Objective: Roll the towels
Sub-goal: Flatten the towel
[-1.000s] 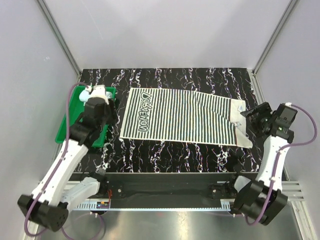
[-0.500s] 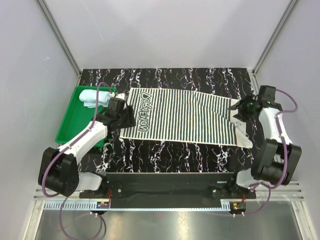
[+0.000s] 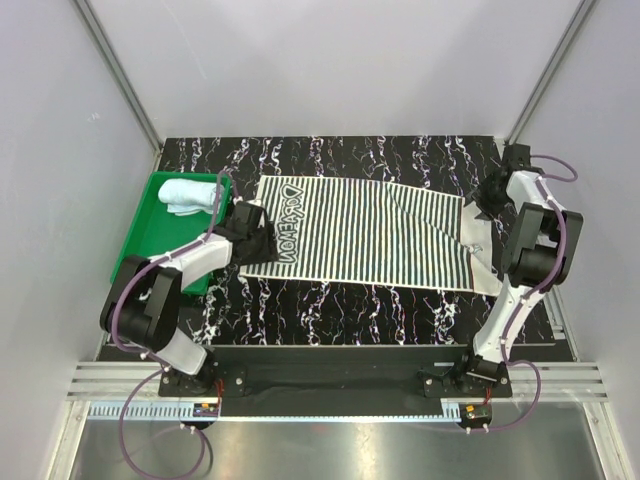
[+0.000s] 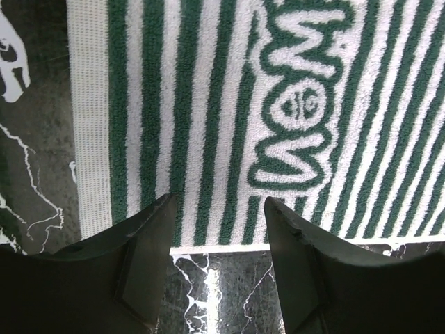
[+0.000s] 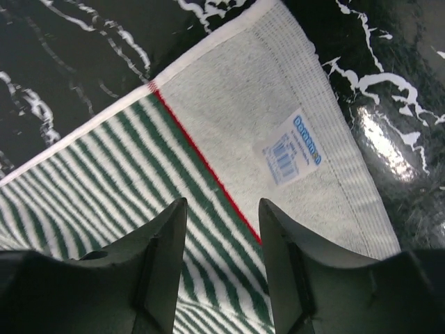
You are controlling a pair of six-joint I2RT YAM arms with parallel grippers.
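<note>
The green-and-white striped towel (image 3: pixel 370 235) lies spread flat across the middle of the marbled table, lettered end to the left. The light blue towel (image 3: pixel 188 193) sits bunched in the green tray (image 3: pixel 150 250). My left gripper (image 3: pixel 257 227) is low at the striped towel's left end; in the left wrist view it (image 4: pixel 219 209) is open, astride the towel (image 4: pixel 208 104) edge. My right gripper (image 3: pixel 480 207) is at the towel's far right corner; in the right wrist view it (image 5: pixel 221 207) stands open over the stripes (image 5: pixel 104 160), beside the plain end band.
A small printed label (image 5: pixel 295 149) is sewn on the towel's plain end band. The tray stands at the left edge of the table (image 3: pixel 330 160), close to my left arm. Grey walls enclose the table on three sides.
My left gripper has left the tray and come down at the striped towel's left end. My right arm has swung in from the table's right side to the towel's far right corner.
</note>
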